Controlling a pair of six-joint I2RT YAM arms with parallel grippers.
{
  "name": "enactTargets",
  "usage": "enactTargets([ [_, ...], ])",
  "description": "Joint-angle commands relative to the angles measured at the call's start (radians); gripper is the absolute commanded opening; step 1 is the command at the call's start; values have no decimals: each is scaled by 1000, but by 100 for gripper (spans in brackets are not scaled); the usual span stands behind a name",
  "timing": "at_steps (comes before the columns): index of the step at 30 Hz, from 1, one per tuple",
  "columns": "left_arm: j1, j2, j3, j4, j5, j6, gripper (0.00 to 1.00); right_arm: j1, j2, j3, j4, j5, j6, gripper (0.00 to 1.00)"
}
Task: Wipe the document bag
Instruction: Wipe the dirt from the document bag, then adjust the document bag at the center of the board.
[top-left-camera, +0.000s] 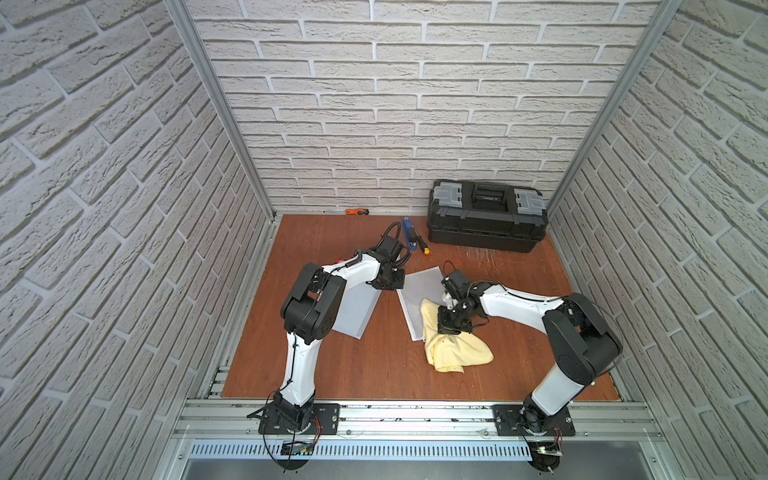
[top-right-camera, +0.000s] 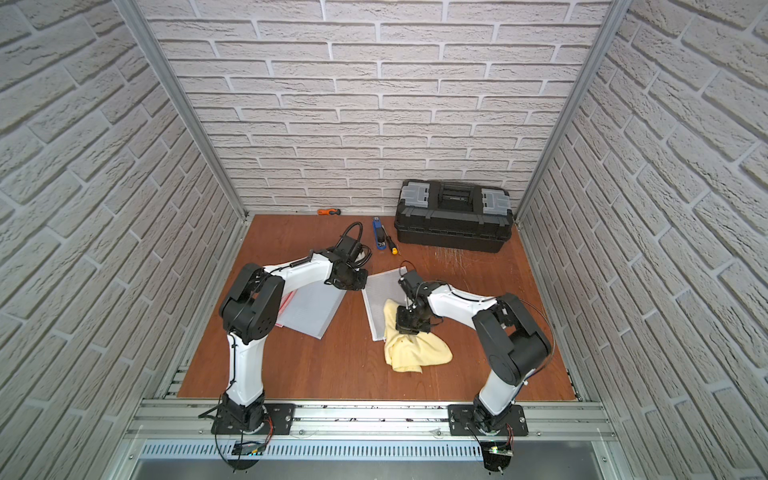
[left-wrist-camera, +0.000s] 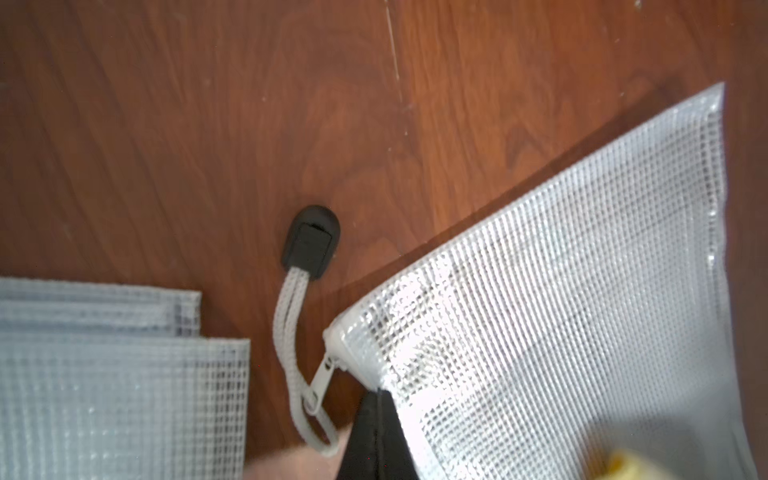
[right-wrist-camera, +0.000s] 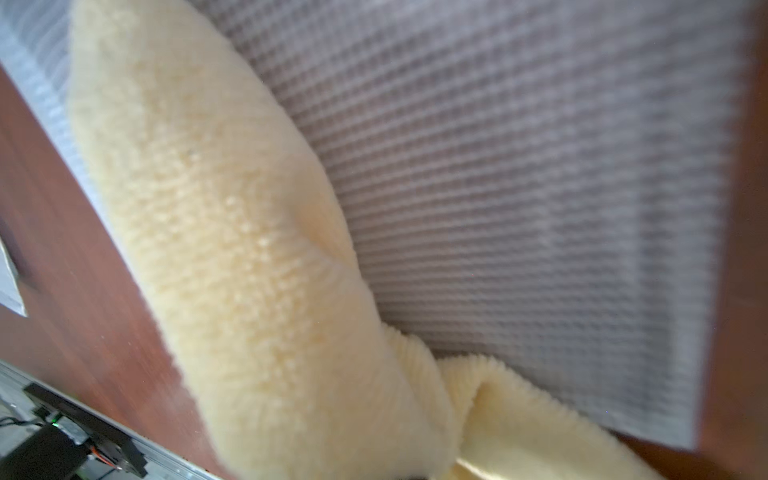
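Pinches the zipper corner of the document bag (top-left-camera: 419, 291) between the closed jaws of the left gripper (left-wrist-camera: 377, 419). Clamps the right gripper (top-left-camera: 451, 328) on the yellow cloth (top-left-camera: 457, 353), draped over the bag's end farthest from the toolbox (top-left-camera: 486, 224). Shows the bag flat on the table (top-left-camera: 374, 365) in front of the toolbox, toward its left.

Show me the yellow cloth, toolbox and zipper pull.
yellow cloth (top-left-camera: 457, 353): a top view, its crumpled loose part.
toolbox (top-left-camera: 486, 239): a top view, its front wall.
zipper pull (left-wrist-camera: 311, 243): left wrist view, its black tab.
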Motion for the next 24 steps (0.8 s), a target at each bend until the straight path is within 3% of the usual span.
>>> enactTargets([
  [1,2,39,-44,-67,-36,20,0,-98,-60,-58,-89,46,-49,3],
  [8,2,33,-51,-68,-41,23,0,-292,-116,-83,-158,66,-133,3],
  [13,2,-7,-62,-68,-63,25,0,-364,-166,-23,-195,85,-171,3],
  [14,2,-28,-65,-62,-63,24,4,-365,-182,-7,-180,70,-174,3],
  [15,2,-49,-67,-53,-65,22,27,-362,-193,5,-156,36,-168,3],
  [17,1,-94,-72,-29,-66,19,50,-349,-182,40,-130,-9,-166,3],
  [18,1,-121,-75,-15,-66,19,69,-339,-158,65,-136,-3,-172,3],
  [19,1,-146,-79,-8,-63,19,78,-327,-133,87,-147,11,-180,3],
  [23,-1,-297,-164,55,-16,4,98,-287,-34,120,-128,34,-200,3],
  [24,-1,-340,-197,78,13,-9,98,-283,-10,118,-115,31,-202,3],
])
